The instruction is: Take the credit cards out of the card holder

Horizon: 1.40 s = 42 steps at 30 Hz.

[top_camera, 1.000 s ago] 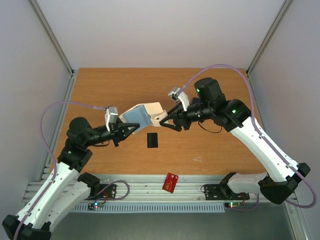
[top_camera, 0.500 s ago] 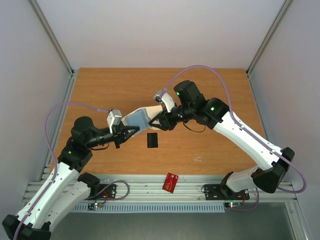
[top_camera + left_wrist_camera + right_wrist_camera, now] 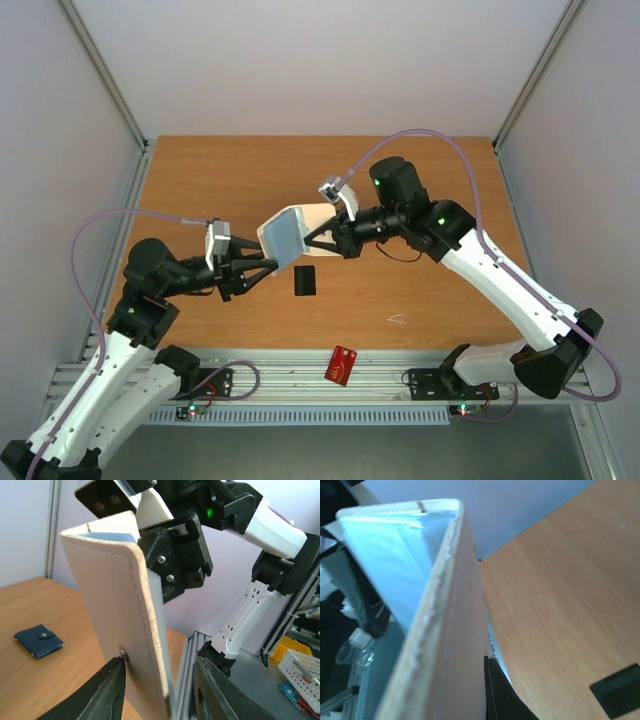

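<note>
The card holder (image 3: pixel 288 232) hangs above the table, tilted, with its grey-blue sleeves upward and its beige cover (image 3: pixel 112 605) towards the left wrist camera. My right gripper (image 3: pixel 322 238) is shut on the holder's right end; in the right wrist view one black finger (image 3: pixel 500 695) presses against the beige cover (image 3: pixel 450 645). My left gripper (image 3: pixel 267 273) is open. The holder's lower edge stands between its jaws, and the left fingertip (image 3: pixel 116 667) is at the metal snap. One red credit card (image 3: pixel 343 365) lies on the rail at the near edge. No other card shows.
A small dark blue wallet (image 3: pixel 306 280) lies on the wooden table (image 3: pixel 420 200) just below the holder; it also shows in the wrist views (image 3: pixel 39 641) (image 3: pixel 620 692). Metal frame posts stand at the table's back corners.
My right gripper has moved in and shut on the holder's right end. The left gripper has opened off it and drawn back left. The holder has tipped up more steeply.
</note>
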Each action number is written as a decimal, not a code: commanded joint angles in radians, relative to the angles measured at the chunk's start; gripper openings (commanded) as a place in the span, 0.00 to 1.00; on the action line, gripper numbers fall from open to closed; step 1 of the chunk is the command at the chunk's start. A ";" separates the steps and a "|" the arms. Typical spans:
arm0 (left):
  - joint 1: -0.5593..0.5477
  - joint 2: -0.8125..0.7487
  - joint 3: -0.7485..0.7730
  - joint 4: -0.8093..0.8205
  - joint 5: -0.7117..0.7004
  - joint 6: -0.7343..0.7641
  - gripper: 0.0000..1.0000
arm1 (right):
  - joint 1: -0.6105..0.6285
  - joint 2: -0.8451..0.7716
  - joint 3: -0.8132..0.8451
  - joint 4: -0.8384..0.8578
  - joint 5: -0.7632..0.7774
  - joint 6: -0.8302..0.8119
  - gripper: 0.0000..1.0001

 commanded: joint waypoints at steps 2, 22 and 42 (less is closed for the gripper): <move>0.001 -0.007 0.046 0.048 -0.099 -0.040 0.34 | 0.005 -0.029 0.018 0.065 -0.161 -0.017 0.01; 0.016 -0.021 0.065 0.151 -0.025 -0.152 0.20 | -0.041 -0.036 0.032 -0.002 -0.234 -0.088 0.01; 0.022 0.003 0.060 0.028 -0.169 -0.057 0.00 | -0.045 -0.020 0.062 -0.019 -0.347 -0.063 0.02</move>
